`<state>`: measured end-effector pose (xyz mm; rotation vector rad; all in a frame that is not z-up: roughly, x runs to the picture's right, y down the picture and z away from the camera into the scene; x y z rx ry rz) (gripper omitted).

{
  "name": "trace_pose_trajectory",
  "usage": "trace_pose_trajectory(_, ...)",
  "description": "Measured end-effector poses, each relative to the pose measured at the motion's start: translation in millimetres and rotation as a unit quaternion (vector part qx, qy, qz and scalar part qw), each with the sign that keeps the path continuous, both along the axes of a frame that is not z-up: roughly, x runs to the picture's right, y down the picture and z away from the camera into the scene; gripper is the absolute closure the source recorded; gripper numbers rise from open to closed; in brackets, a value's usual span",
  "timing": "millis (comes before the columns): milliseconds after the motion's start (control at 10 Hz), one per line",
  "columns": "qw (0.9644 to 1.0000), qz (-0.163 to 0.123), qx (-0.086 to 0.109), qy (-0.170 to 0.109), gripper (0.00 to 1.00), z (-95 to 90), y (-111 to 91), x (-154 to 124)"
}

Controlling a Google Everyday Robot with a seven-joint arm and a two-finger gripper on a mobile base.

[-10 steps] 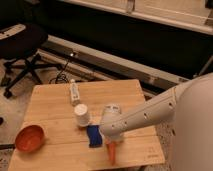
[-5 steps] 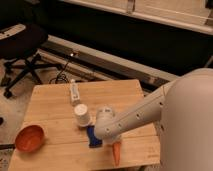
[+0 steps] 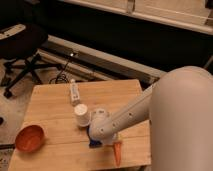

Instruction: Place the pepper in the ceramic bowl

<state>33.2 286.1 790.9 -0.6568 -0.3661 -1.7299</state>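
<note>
The pepper (image 3: pixel 117 151) is a slim orange tapered piece lying near the table's front edge, right of centre, pointed end toward me. The ceramic bowl (image 3: pixel 30 138) is round, orange-brown and stands at the table's front left corner, far from the pepper. My gripper (image 3: pixel 106 140) is at the end of the white arm, low over the table, just left of the pepper's upper end and above a blue sponge (image 3: pixel 93 145). The wrist hides the gripper's tip.
A white upturned cup (image 3: pixel 81 114) stands just behind the gripper. A small white bottle (image 3: pixel 75 92) lies farther back. The wooden table (image 3: pixel 50 112) ends close in front of the pepper. A black office chair (image 3: pixel 22 45) stands at the back left.
The arm has swung lower and now fills more of the right side. The pepper has shifted slightly to the right near the front edge. Bowl and cup have not moved.
</note>
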Motion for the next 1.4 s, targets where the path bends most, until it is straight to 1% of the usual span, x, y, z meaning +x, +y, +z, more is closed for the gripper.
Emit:
trace_pose_trajectory(100, 1.0, 0.009, 0.0, -0.002, 1.0, -0.4, 0, -3)
trace_pose_trajectory(200, 0.9997, 0.021, 0.002, -0.013, 1.0, -3.5, -3, -11)
trace_pose_trajectory(400, 0.998, 0.046, 0.022, -0.037, 1.0, -21.0, -19, -22)
trace_pose_trajectory(500, 0.9952, 0.057, 0.051, -0.06, 1.0, -47.2, -40, -30)
trace_pose_trajectory(600, 0.9931, 0.057, 0.071, -0.074, 1.0, -65.4, -50, -35)
trace_pose_trajectory(700, 0.9898, 0.053, 0.095, -0.092, 1.0, -88.7, -60, -43)
trace_pose_trajectory(800, 0.9873, 0.045, 0.11, -0.105, 1.0, -103.8, -65, -51)
trace_pose_trajectory(900, 0.983, 0.026, 0.128, -0.129, 1.0, -124.4, -67, -70)
trace_pose_trajectory(1000, 0.9798, 0.012, 0.136, -0.146, 1.0, -133.8, -66, -86)
trace_pose_trajectory(1100, 0.9735, -0.009, 0.148, -0.174, 1.0, -144.4, -67, -112)
trace_pose_trajectory(1200, 0.9668, -0.026, 0.157, -0.2, 1.0, -151.1, -66, -136)
trace_pose_trajectory(1300, 0.9592, -0.042, 0.163, -0.227, 1.0, -156.0, -65, -161)
trace_pose_trajectory(1400, 0.9528, -0.057, 0.168, -0.246, 1.0, -157.1, -64, -179)
